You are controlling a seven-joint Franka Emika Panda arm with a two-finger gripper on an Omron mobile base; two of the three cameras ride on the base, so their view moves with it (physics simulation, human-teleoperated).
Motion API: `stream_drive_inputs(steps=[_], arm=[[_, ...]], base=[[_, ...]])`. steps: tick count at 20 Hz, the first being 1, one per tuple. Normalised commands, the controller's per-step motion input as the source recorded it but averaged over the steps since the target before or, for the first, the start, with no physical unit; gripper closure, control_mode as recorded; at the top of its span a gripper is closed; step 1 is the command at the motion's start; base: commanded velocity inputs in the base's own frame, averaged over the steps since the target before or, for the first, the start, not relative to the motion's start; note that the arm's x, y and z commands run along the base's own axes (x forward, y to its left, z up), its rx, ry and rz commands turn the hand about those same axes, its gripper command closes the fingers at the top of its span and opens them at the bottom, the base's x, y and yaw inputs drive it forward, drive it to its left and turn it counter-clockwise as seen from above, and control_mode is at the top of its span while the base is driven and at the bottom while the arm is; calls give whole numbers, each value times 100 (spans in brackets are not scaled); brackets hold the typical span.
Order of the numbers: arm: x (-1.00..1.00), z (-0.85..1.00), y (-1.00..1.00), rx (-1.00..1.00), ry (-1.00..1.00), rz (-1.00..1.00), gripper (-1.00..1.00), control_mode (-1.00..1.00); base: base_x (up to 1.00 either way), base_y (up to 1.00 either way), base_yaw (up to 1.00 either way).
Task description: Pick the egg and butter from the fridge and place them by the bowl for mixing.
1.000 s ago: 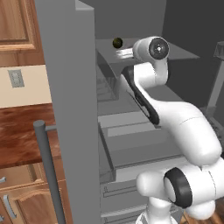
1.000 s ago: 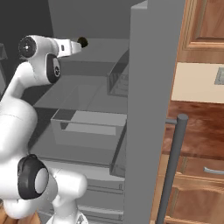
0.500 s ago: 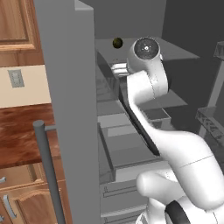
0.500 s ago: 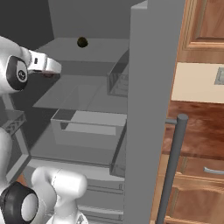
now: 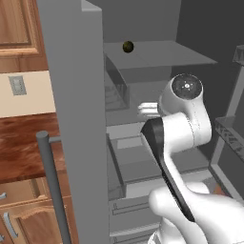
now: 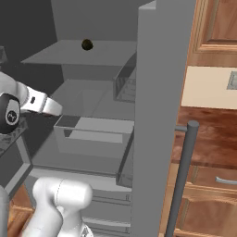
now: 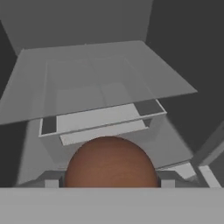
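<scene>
Hand view puts the egg, reddish-brown and round, low and close at the claw, seemingly clasped between the jaws, with the grey fingertips visible on either side. Beyond it lie the grey shelves and a drawer of the open fridge, so the egg sits clear of the shelf, likely for carrying out. A dark ball rests on the upper shelf.

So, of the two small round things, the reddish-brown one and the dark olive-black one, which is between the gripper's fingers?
The reddish-brown egg, close up in the hand view between the gripper fingers. The dark olive-black ball sits apart on the fridge's upper grey shelf.
</scene>
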Motion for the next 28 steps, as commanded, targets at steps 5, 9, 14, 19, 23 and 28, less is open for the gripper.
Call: stream_drive_inputs(steps=[5,9,14,19,23,28], arm=[[-77,-7,-70,7,-12,0,100,-100],[-10,-8,1,0,4,0,100,-100],[-72,-52,24,4,16,0,100,-100],[0,0,0,0,0,0,100,100],[0,0,0,0,0,0,100,100],[0,0,0,0,0,0,100,100]], base=[[0,0,0],[0,0,0],[0,0,0],[-100,43,-31],[-100,34,-58],[-98,30,-71]])
